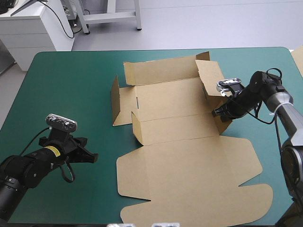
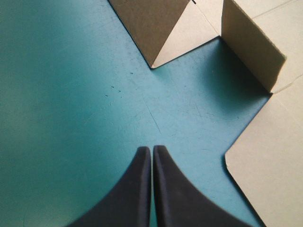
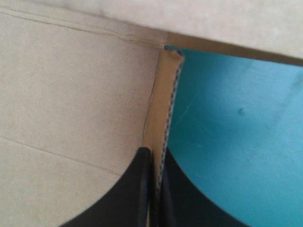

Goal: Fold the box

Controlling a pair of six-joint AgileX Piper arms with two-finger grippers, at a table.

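Note:
The brown box (image 1: pixel 180 142) lies in the middle of the teal-green table as a cut sheet, its lid panel flat toward the near edge. Its far wall, left flaps and right flap are partly raised. My right gripper (image 1: pixel 219 112) is at the box's right side, shut on the raised edge of a flap; in the right wrist view the black fingers (image 3: pixel 142 179) pinch the board's edge (image 3: pixel 163 118). My left gripper (image 1: pixel 91 158) hangs above the cover to the left of the box, shut and holding nothing (image 2: pixel 152 151). Raised box flaps (image 2: pixel 251 42) stand ahead of it.
Bare teal-green cover (image 1: pixel 71 90) stretches left of the box, and a narrower strip (image 1: pixel 265 61) lies to the right. A pale edge of board (image 1: pixel 298 59) shows at the table's far right edge. The lid panel (image 1: pixel 199 189) reaches almost to the near edge.

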